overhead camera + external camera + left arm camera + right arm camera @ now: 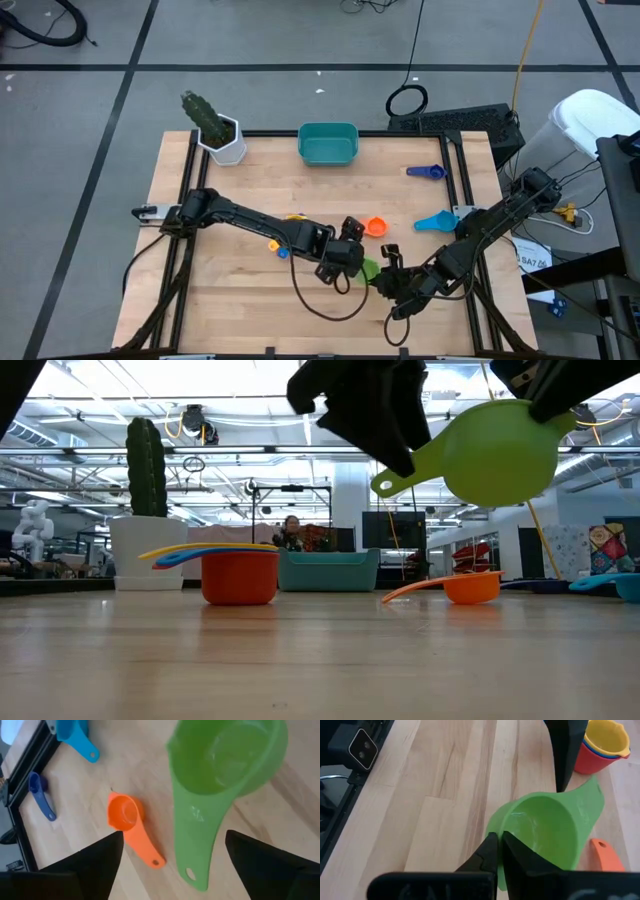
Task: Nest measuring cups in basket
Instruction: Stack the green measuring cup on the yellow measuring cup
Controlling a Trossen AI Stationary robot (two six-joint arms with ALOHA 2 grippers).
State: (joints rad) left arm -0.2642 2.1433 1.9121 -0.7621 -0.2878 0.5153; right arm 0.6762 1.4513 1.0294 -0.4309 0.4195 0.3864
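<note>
A green measuring cup (545,830) hangs above the table's near middle, with my right gripper (499,840) shut on its bowl. My left gripper (172,837) is open, and its fingers stand on either side of the cup's handle (195,855) without touching it. On the table lie an orange cup (127,817), a light blue cup (435,221) and a dark blue cup (428,172). A red cup (240,578) holds a blue and a yellow one nested inside. The teal basket (328,143) stands at the far edge. My right gripper pinches the green cup's bowl wall at the rim (492,825), on the side opposite the handle, one finger inside the bowl and one outside. The cup (500,455) is lifted clear of the table and tilted, its handle end (385,485) lowest.
A white pot with a cactus (222,135) stands at the far left corner, beside the basket. A black frame rail (465,190) runs along the table's right side near the two blue cups. Bare wood lies along the near edge and on the left.
</note>
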